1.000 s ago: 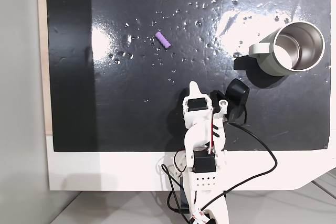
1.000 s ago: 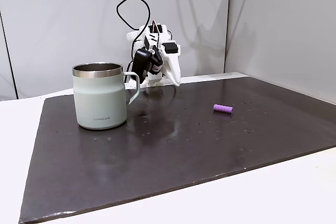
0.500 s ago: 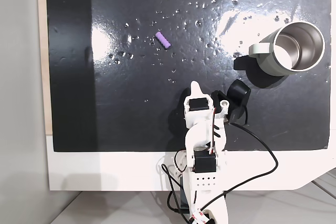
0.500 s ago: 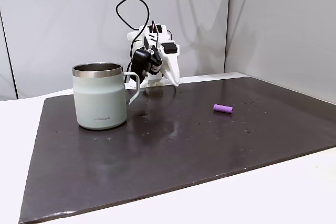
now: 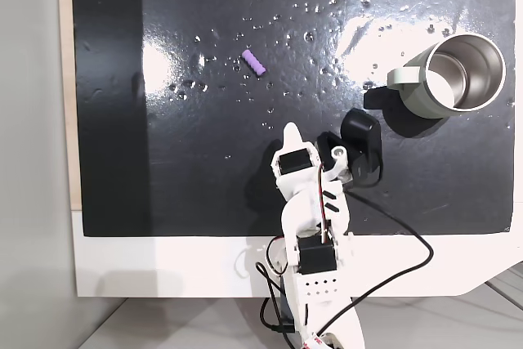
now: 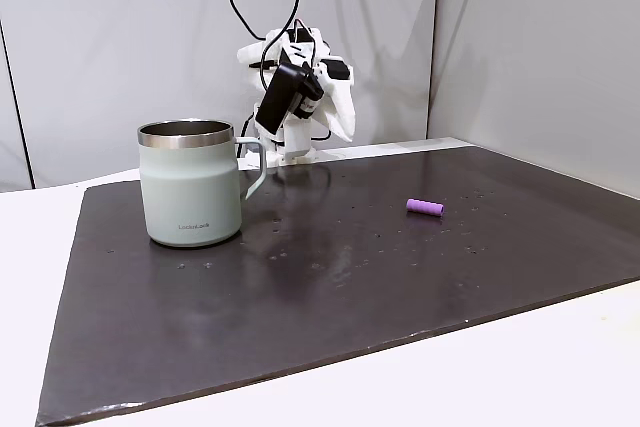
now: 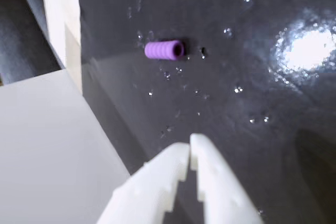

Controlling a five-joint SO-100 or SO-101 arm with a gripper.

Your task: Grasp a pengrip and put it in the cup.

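Note:
The light-purple ribbed pengrip lies alone on the black mat, in the upper middle of a fixed view; it also shows low on the mat's right side and near the top of the wrist view. The pale grey-green metal cup stands upright at the right edge, with its handle toward the arm. My white gripper hangs above the mat, well short of the pengrip, its two fingers pressed together with nothing between them. Its tip points up the mat.
The black mat carries glare patches and small droplets. A white table border runs along the near edge, where the arm's base and its black cable sit. A pale strip borders the mat's left side.
The arm has lifted and swung a little toward the left of the top-down view. The wrist camera housing has risen in the side view. Pengrip and cup have not moved.

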